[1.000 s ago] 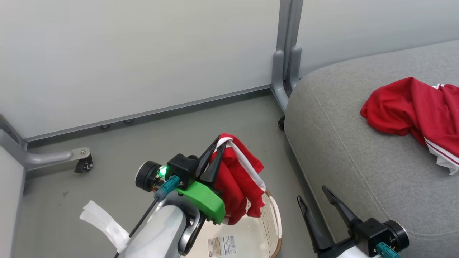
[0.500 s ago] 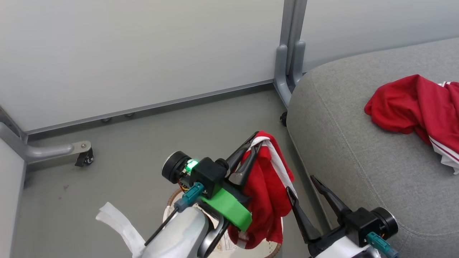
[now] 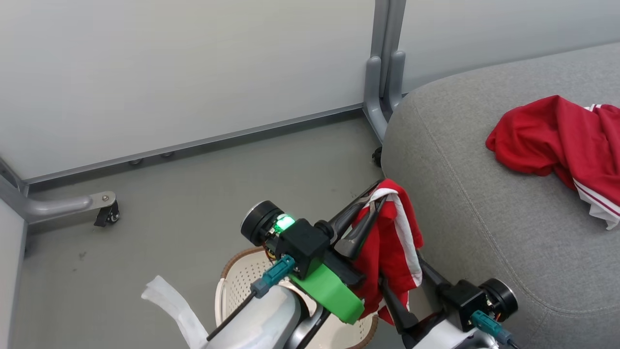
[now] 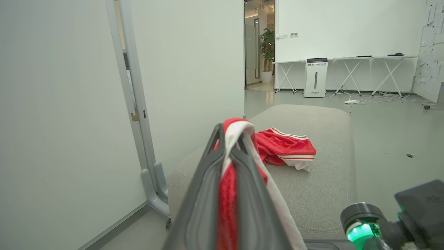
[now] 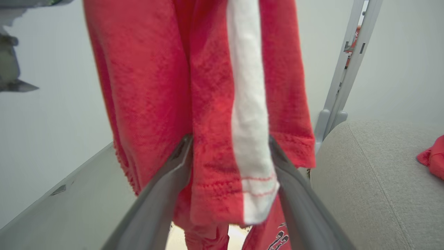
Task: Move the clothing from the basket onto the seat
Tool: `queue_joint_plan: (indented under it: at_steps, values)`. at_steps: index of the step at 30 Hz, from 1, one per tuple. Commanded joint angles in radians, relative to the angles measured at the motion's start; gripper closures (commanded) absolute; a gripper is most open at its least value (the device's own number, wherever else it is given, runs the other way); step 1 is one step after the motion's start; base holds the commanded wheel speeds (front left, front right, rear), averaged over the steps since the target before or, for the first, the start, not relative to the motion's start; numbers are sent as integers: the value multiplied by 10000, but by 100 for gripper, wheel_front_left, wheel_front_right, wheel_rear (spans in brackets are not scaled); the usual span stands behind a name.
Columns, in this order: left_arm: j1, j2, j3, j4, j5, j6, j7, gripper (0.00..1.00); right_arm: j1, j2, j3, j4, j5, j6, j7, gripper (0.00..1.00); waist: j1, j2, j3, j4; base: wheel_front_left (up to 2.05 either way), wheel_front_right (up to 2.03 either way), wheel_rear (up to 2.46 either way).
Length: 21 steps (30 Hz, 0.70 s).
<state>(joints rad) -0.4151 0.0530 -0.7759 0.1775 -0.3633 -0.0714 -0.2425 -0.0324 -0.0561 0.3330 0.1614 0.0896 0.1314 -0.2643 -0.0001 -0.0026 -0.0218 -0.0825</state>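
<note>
Grey floor and pale partition panels lie to the left, with the perforated basket low beneath the left arm. The left gripper pinches a fold of the red striped garment, which hangs clear of the basket, just beside the seat. The right gripper stands spread wide around the hanging hem, not clamping it. Another red garment lies on the seat, further right. Mid-carry, I'd say. Next the garment needs gripping with the right gripper, then letting go with the left.

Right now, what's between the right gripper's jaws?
The red garment, held up by the left gripper, hangs between the open jaws of the right gripper; the right wrist view shows it.
</note>
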Motion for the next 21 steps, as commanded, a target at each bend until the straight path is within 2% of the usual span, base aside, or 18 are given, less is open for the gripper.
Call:
queue_joint_plan:
  at_steps: [1, 2, 18, 19, 20, 21]
  values:
    - [-69, 3, -17, -61, -38, 47, 18, 100, -86, -85, 150, 90, 97, -14, -1, 72, 1, 26, 14, -24, 0, 0, 0]
    - [-65, 2, -38, -79, -42, 67, 39, 100, -102, -117, 256, 106, 134, -14, -1, 100, 1, 26, 20, -32, 0, 0, 0]
    - [98, 239, -113, -70, -142, 278, 265, 100, 88, -502, 606, -17, 543, -14, 0, 100, 1, 26, 20, -31, 0, 0, 0]
    - [107, 249, -127, -67, -165, 273, 278, 96, 95, -504, 585, -19, 559, -14, 0, 100, 1, 26, 20, -30, 0, 0, 0]
    - [118, 264, -145, -75, -183, 248, 274, 39, 104, -509, 545, -25, 584, -14, 0, 100, 1, 26, 20, -24, 0, 0, 0]
    - [128, 273, -143, -73, -190, 253, 279, 0, 108, -508, 511, -34, 600, -14, 0, 100, 1, 26, 19, -18, 0, 0, 0]
